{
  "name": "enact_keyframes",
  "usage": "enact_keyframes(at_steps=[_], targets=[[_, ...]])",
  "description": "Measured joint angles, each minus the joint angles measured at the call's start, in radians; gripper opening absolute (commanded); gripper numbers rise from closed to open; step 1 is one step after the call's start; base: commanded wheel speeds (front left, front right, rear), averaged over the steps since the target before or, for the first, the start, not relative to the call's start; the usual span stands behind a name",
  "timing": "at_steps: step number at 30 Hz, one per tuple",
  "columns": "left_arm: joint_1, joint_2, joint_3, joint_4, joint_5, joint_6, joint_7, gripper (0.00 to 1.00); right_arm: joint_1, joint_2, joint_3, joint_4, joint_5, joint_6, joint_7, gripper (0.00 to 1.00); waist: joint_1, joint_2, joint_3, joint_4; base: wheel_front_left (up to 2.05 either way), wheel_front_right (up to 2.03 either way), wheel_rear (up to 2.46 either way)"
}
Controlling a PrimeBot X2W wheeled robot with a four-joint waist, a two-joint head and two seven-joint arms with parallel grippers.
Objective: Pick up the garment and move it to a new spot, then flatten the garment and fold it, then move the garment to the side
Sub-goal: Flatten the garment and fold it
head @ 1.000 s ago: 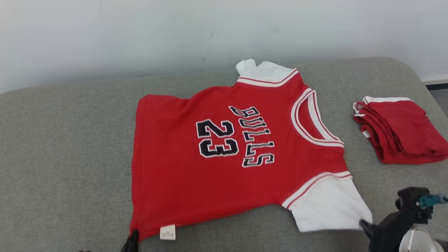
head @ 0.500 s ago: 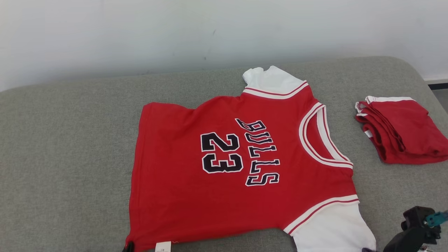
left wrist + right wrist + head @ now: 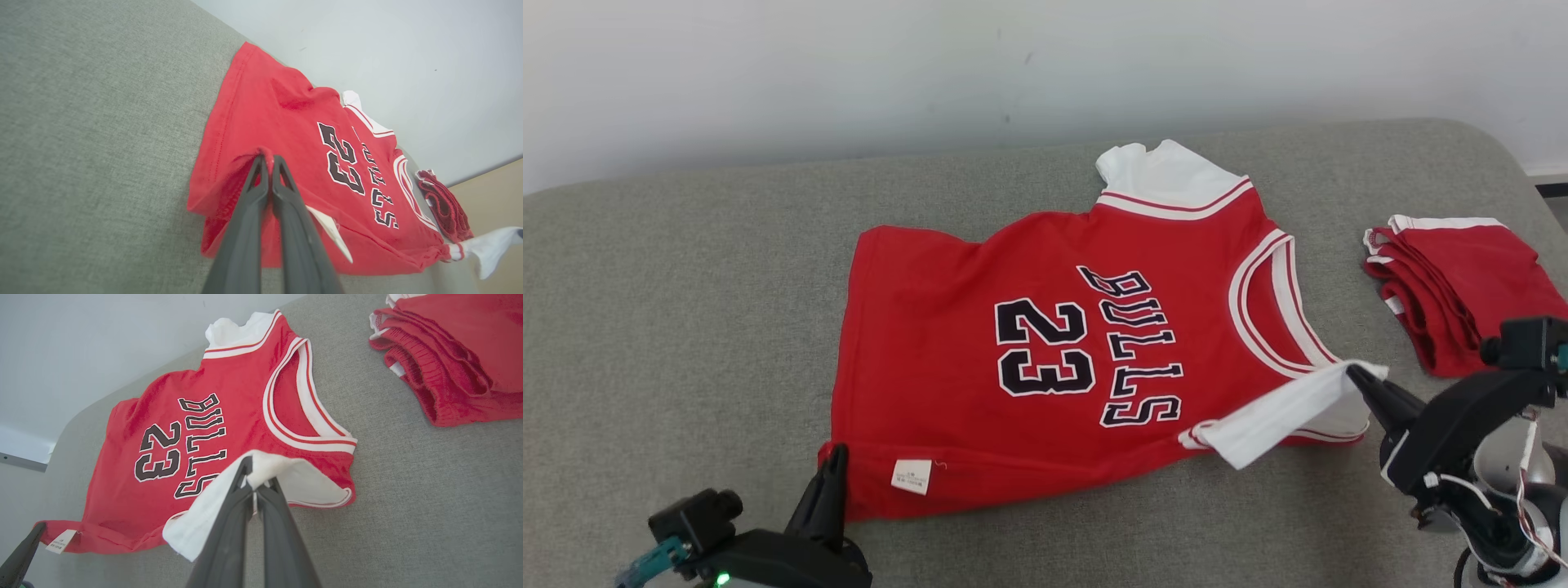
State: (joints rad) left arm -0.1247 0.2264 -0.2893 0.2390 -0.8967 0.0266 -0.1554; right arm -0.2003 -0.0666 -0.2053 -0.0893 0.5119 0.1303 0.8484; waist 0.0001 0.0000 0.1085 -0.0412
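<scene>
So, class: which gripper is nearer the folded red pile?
Right. The right gripper, pinching the white sleeve, is just beside the folded red pile; the left gripper holds the hem corner at the far end of the jersey.

Folded red pile cut by right edge; hem tag print too small to read.

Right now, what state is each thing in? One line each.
jersey: spread print-up on the grey cushion, not yet folded.
hem corner: pinched and bunched up.
white sleeve: pinched at its edge, lifted off the cushion.
left gripper: shut on the hem corner.
right gripper: shut on the white sleeve.
red clothes: folded in a pile, apart from the jersey.
</scene>
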Motion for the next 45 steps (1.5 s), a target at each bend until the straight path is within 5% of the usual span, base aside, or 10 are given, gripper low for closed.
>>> enact_keyframes(at_steps=[11,33,34,36,38,39,45], targets=[[-0.168,-0.014,-0.03,0.152,0.067,0.016,-0.021,0.0,-0.218,-0.042,0.098,0.23,-0.037,0.0,-0.188,0.0,0.0001,0.0001,0.041,0.012,0.0,0.0,0.0],[-0.344,-0.054,-0.035,0.363,0.133,-0.034,-0.097,0.0,-0.405,-0.179,0.32,0.498,0.059,0.0,-0.444,0.0,0.0,0.0001,0.089,0.018,0.0,0.0,0.0],[-0.348,-0.057,-0.032,0.367,0.139,-0.035,-0.1,0.25,-0.412,-0.18,0.327,0.511,0.06,0.0,-0.451,0.0,0.0,0.0001,0.091,0.018,0.0,0.0,0.0],[-0.351,-0.062,-0.024,0.377,0.145,-0.037,-0.102,0.23,-0.42,-0.18,0.33,0.539,0.059,0.0,-0.484,0.0,0.0001,0.0001,0.095,0.018,0.0,0.0,0.0],[-0.358,-0.066,-0.018,0.387,0.153,-0.042,-0.104,0.4,-0.433,-0.181,0.337,0.568,0.053,0.0,-0.507,1.0,0.0001,0.0,0.098,0.017,0.0,0.0,0.0],[-0.362,-0.068,-0.012,0.391,0.161,-0.037,-0.104,1.0,-0.438,-0.181,0.342,0.577,0.048,0.0,-0.525,1.0,0.0001,0.0001,0.099,0.017,0.0,0.0,0.0],[-0.368,-0.074,0.039,0.365,0.226,-0.03,-0.106,1.0,-0.458,-0.181,0.36,0.612,0.043,0.0,-0.602,1.0,0.0,0.0001,0.095,0.018,0.0,0.0,0.0]])
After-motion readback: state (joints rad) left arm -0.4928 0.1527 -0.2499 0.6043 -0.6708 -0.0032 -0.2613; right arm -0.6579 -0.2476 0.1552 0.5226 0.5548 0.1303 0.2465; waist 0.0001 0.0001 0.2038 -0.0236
